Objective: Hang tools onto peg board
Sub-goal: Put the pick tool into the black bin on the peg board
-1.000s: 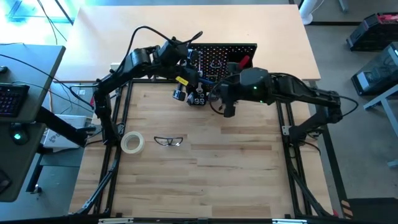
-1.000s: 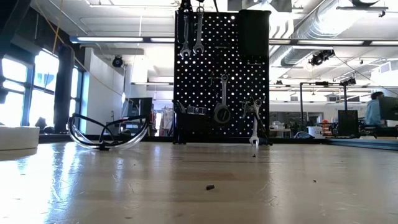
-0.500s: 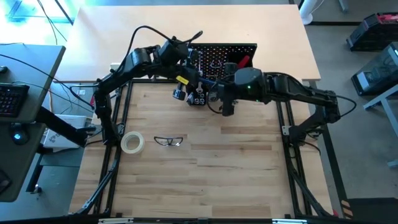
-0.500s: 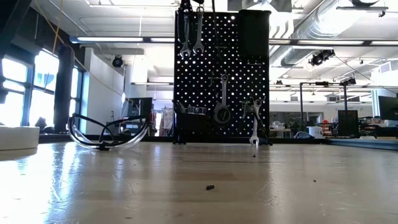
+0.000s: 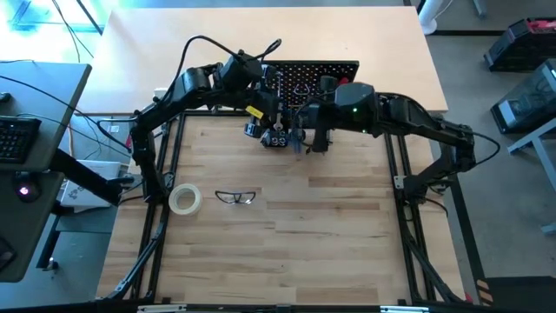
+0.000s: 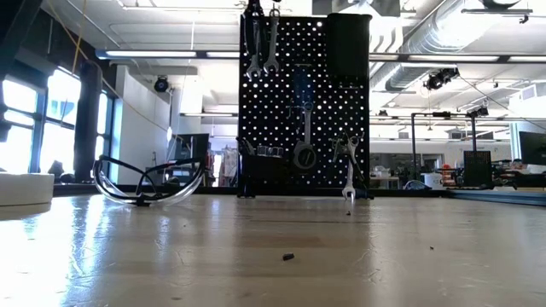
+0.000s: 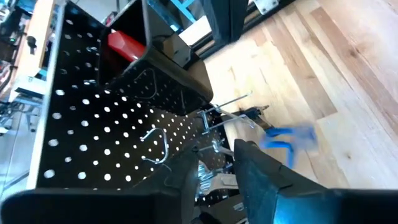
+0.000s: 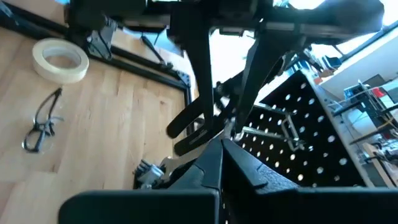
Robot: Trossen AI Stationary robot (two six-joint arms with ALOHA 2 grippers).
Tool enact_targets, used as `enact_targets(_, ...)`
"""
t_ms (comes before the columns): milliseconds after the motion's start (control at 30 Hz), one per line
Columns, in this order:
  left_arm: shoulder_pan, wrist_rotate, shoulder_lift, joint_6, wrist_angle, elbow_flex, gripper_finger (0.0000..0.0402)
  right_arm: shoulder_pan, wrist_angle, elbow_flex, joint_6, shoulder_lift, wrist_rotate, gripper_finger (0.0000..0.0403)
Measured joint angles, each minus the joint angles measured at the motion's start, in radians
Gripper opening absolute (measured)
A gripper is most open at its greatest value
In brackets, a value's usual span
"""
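Observation:
The black peg board stands at the table's far edge. Two silver wrenches, a third wrench and pliers hang from its hooks. A red-handled tool sticks out of its black bin. My right gripper is in front of the board, shut, with nothing at its tip; a blue-handled tool is blurred in the low view. My left gripper is beside it at the board's left part, fingers a little apart, holding nothing that I can see. My right gripper has nothing at its fingertips, coming at the board from the table's right and near side. The tool's blue handles are clear of the table, in front of the board's face.
A pale tape roll and clear glasses lie on the table's left half, nearer the front. Bare wire hooks stick out of the board. The table's near and right parts are bare wood.
My right gripper has gone toward the table's far edge, up to the peg board. A blue-handled tool now shows in front of the board's face in the low view, blurred by its motion.

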Motion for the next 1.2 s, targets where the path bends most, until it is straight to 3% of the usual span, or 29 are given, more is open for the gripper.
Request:
enact_targets(400, -0.009, -0.013, -0.017, -0.02, -0.002, 0.001, 0.0105, -0.02, -0.071, 0.028, 0.043, -0.001, -0.076, 0.0)
enact_targets(767, -0.102, -0.002, -0.019, -0.077, -0.123, 0.001, 0.0106, 0.099, -0.417, 0.0, 0.291, -0.001, -0.178, 0.0)
enact_targets(967, -0.175, 0.166, -0.02, -0.138, -0.177, -0.108, 0.0106, 0.189, -0.38, -0.255, 0.447, -0.006, -0.135, 0.0013)
enact_targets(1100, -0.205, 0.207, -0.019, -0.144, -0.132, -0.288, 0.0103, 0.213, -0.263, -0.505, 0.53, -0.009, -0.113, 0.0052)
enact_targets(1200, -0.215, 0.215, -0.018, -0.167, -0.019, -0.458, 0.0096, 0.222, -0.071, -0.697, 0.57, -0.031, -0.142, 0.0085)
